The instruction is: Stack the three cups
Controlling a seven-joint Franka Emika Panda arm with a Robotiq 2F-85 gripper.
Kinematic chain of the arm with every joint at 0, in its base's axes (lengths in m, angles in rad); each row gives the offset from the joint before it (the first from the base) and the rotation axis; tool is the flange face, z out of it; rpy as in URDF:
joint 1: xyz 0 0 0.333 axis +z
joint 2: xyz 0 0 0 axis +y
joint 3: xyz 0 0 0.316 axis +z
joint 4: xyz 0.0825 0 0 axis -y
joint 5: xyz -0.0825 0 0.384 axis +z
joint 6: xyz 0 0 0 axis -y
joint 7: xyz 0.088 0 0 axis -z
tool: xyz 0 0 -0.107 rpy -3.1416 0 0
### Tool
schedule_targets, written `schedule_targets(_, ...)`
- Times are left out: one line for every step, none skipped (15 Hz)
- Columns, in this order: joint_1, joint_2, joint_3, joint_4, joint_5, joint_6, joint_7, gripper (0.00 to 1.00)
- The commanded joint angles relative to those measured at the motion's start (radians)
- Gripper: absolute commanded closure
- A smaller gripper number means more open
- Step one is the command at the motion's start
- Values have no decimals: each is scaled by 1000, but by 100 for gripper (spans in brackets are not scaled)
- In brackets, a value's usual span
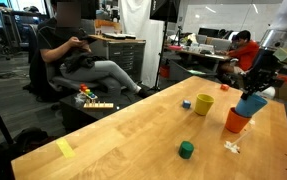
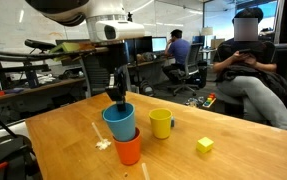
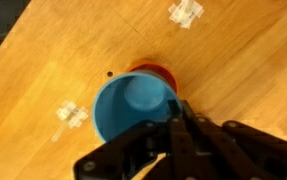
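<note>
Office desks and monitors fill the background, and a seated person [image 1: 78,55] sits past the far edge of a wooden table [image 1: 123,130]. In an exterior view the gripper [image 1: 254,92] comes down at the right end of the table, its fingers pressed together on the rim of the blue cup [image 1: 250,104], pinching the wall between them. The wrist view shows the same grip: dark fingers [image 3: 188,135] meet at the near right edge of the blue cup [image 3: 133,105], whose open mouth faces the camera.

The blue cup hangs tilted directly over the orange-red cup [image 1: 237,122], its base at that cup's mouth; in an exterior view [image 2: 119,122] its lower part overlaps the orange-red cup [image 2: 129,150], but how far it sits inside cannot be told. From the wrist, only a sliver of the orange-red cup [image 3: 158,71] shows behind the blue one.

The yellow cup [image 1: 203,104] stands upright on its own, near the pair but apart from it, to their left; in an exterior view it [image 2: 161,123] stands to their right. A tiny blue block [image 1: 186,102] lies just left of it, and a green block [image 1: 186,150] sits nearer, well apart from the cups.
</note>
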Motion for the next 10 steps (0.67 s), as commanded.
schedule_targets(7, 33, 0, 22, 36, 17, -37, 99)
schedule_targets(7, 42, -1, 24, 35, 19, -40, 99)
schedule_targets(7, 48, -1, 26, 33, 21, -40, 99)
schedule_targets(7, 54, -1, 30, 31, 21, -40, 90)
schedule_targets(7, 59, -2, 32, 30, 21, -41, 69)
schedule_targets(7, 62, -2, 36, 28, 19, -41, 62)
schedule_targets(8, 64, -2, 38, 27, 19, -41, 55)
schedule_targets(9, 65, -1, 37, 26, 21, -38, 48)
schedule_targets(9, 67, -2, 40, 26, 21, -38, 39)
schedule_targets(9, 68, -2, 42, 26, 20, -38, 32)
